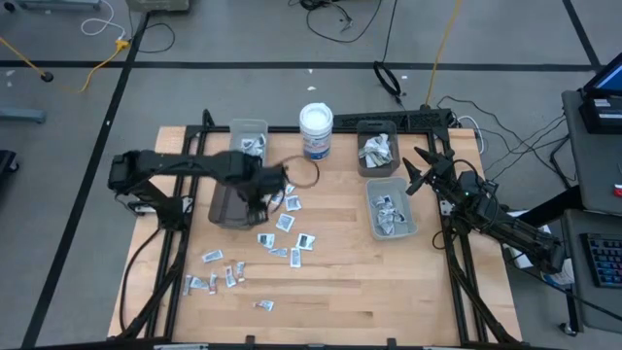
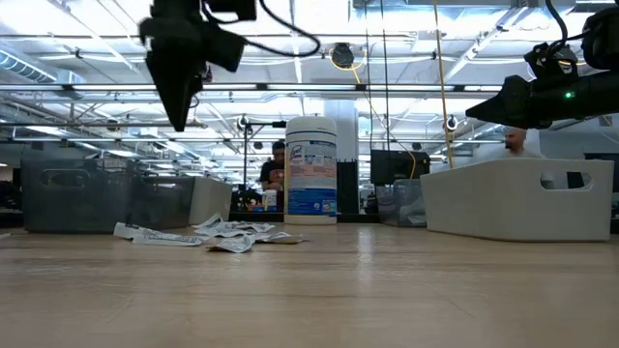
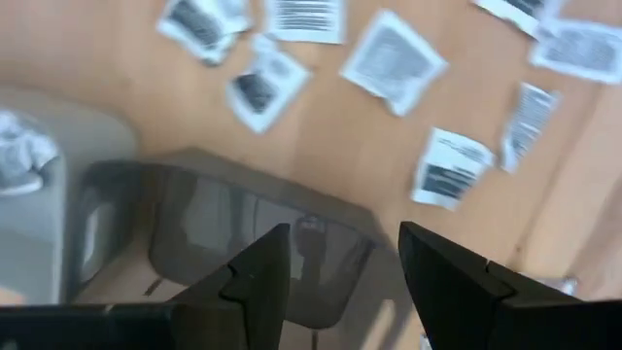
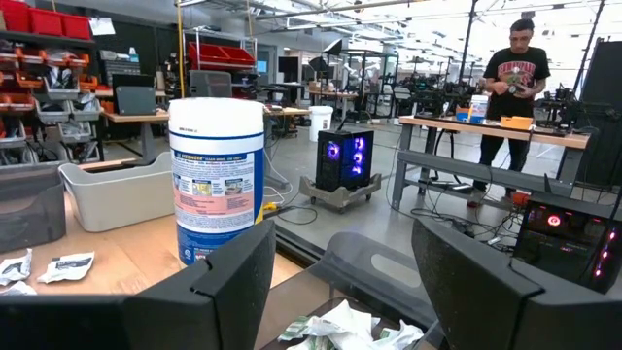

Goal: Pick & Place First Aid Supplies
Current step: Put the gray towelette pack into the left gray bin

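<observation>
The first aid supplies (image 1: 285,223) are small flat white packets lying scattered on the wooden table, from its middle toward the near left; the left wrist view shows several (image 3: 393,60) flat on the wood. My left gripper (image 1: 260,191) points straight down, open and with nothing between its fingers (image 3: 340,282). It hangs high over the right rim of a dark see-through bin (image 3: 243,233), beside the packets. My right gripper (image 1: 418,171) waits level and open at the table's right edge, holding nothing (image 4: 335,262).
A dark bin (image 1: 229,206) stands left of centre and a grey bin (image 1: 248,138) with packets behind it. A white round tub (image 1: 316,131) stands at the far middle. Two bins (image 1: 378,152) (image 1: 391,209) with packets are on the right. A person (image 4: 510,87) stands beyond the table.
</observation>
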